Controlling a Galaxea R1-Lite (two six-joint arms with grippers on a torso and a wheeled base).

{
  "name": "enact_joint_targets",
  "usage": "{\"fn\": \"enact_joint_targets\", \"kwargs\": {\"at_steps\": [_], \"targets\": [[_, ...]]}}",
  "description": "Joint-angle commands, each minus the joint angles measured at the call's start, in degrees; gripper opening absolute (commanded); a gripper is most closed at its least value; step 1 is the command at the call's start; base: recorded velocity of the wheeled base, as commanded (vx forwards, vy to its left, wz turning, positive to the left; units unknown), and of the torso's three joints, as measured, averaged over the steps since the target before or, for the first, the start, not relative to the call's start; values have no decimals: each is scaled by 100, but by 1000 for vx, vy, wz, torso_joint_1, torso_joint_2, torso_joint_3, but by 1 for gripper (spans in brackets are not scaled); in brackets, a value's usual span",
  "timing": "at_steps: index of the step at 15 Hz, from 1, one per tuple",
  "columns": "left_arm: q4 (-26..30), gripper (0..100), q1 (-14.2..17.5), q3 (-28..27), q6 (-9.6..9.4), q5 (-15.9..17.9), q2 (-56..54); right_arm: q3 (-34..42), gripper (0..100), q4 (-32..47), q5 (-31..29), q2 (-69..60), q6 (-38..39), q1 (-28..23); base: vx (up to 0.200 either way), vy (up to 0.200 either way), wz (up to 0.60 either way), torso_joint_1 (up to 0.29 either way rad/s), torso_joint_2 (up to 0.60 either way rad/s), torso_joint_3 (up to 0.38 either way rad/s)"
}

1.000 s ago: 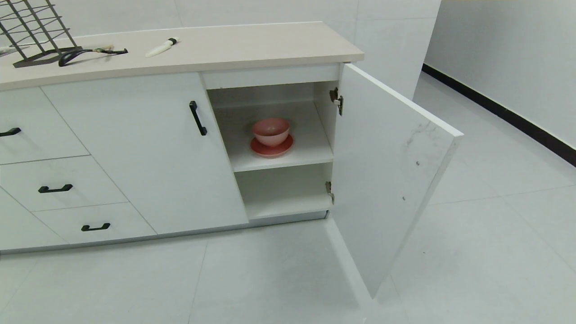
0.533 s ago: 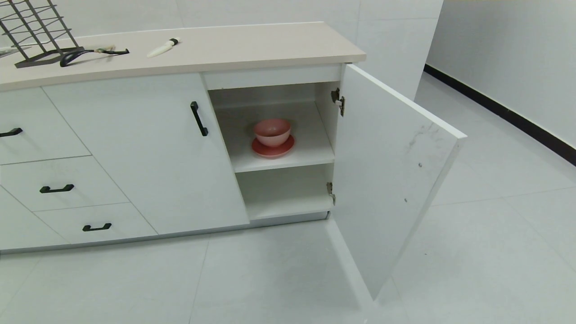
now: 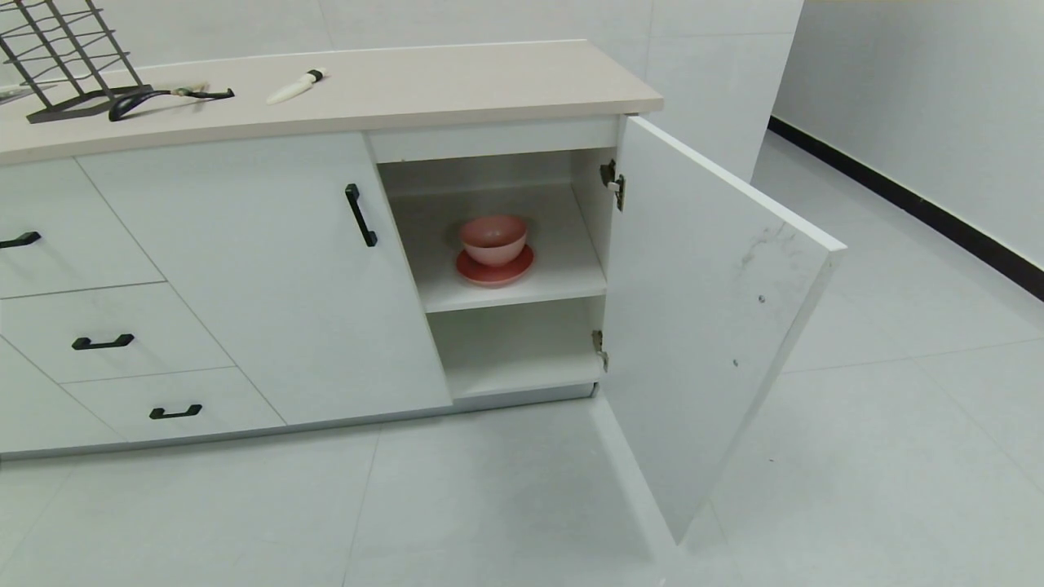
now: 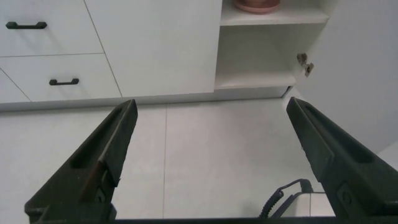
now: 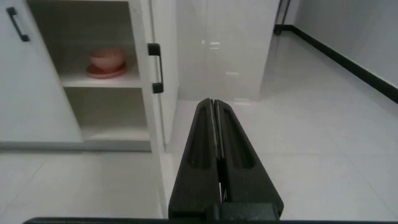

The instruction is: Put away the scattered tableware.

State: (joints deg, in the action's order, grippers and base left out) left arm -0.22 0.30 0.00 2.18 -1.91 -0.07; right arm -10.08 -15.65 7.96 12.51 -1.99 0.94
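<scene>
Pink bowl (image 3: 492, 236) on seemingly a plate (image 3: 496, 274); left end effector (image 4: 210, 106) spread apart, right end effector (image 5: 214, 107) closed.

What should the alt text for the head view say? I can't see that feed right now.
A white cabinet's right door stands open, showing a pink bowl sitting on a red plate on the upper shelf. On the beige counter above are a white utensil and, farther left, a black wire rack.
</scene>
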Motion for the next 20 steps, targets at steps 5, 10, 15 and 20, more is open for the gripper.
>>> {"fn": "enact_joint_targets", "kwargs": {"at_steps": [5, 10, 15, 20], "targets": [[-4, 100, 5, 0, -25, -2, 7, 683, 0, -4526, 329, 4497, -214, 451, 0, 0, 0, 0, 0, 0], [-4, 100, 5, 0, -25, 7, 7, 120, 0, -5070, 716, 6035, -232, 451, 0, 0, 0, 0, 0, 0], [-4, 100, 5, 0, -16, 7, 7, -899, 0, -5633, 1463, 7301, -487, 372, 0, 0, 0, 0, 0, 0], [-4, 100, 5, 0, -25, 7, 7, -1488, 0, -6538, 2438, 8655, -654, -428, 0, 0, 0, 0, 0, 0]]}}
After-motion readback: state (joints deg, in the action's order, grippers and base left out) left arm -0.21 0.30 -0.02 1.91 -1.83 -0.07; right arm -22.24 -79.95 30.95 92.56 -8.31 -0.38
